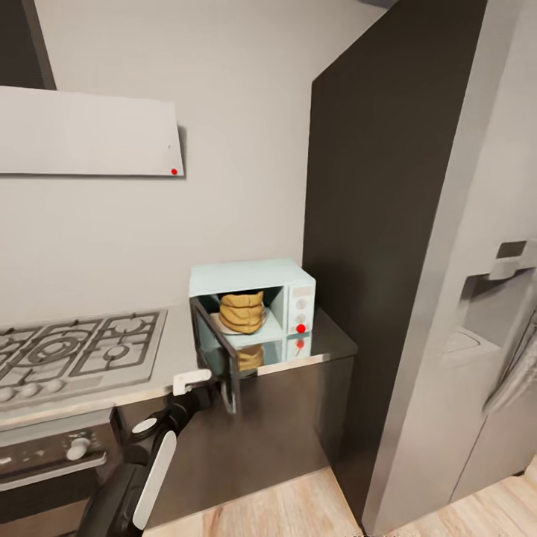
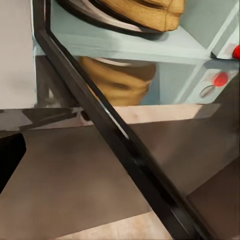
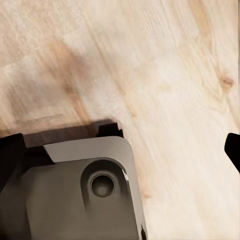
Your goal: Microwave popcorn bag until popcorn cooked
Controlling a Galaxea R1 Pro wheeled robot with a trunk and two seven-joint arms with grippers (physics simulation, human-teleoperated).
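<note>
The pale blue microwave (image 1: pixel 253 287) stands on the steel countertop (image 1: pixel 335 339) with its dark glass door (image 1: pixel 218 356) swung open toward me. Inside it, the tan popcorn bag (image 1: pixel 242 312) stands upright on the white turntable; the counter mirrors it. My left gripper (image 1: pixel 209 389) is at the door's lower outer edge, and one black finger (image 2: pixel 10 160) sits wide to the side, so it looks open. In the left wrist view, the door edge (image 2: pixel 115 135) runs diagonally below the bag (image 2: pixel 150 12). My right gripper (image 3: pixel 122 150) hangs open over the wooden floor. No white popcorn bits show.
A gas hob (image 1: pixel 74 350) lies left of the microwave, with an oven (image 1: pixel 52 455) under it and a white hood (image 1: pixel 89 130) above. A dark tall panel (image 1: pixel 380 224) and a grey fridge (image 1: pixel 485 335) stand at the right. My grey base (image 3: pixel 85 185) is below the right gripper.
</note>
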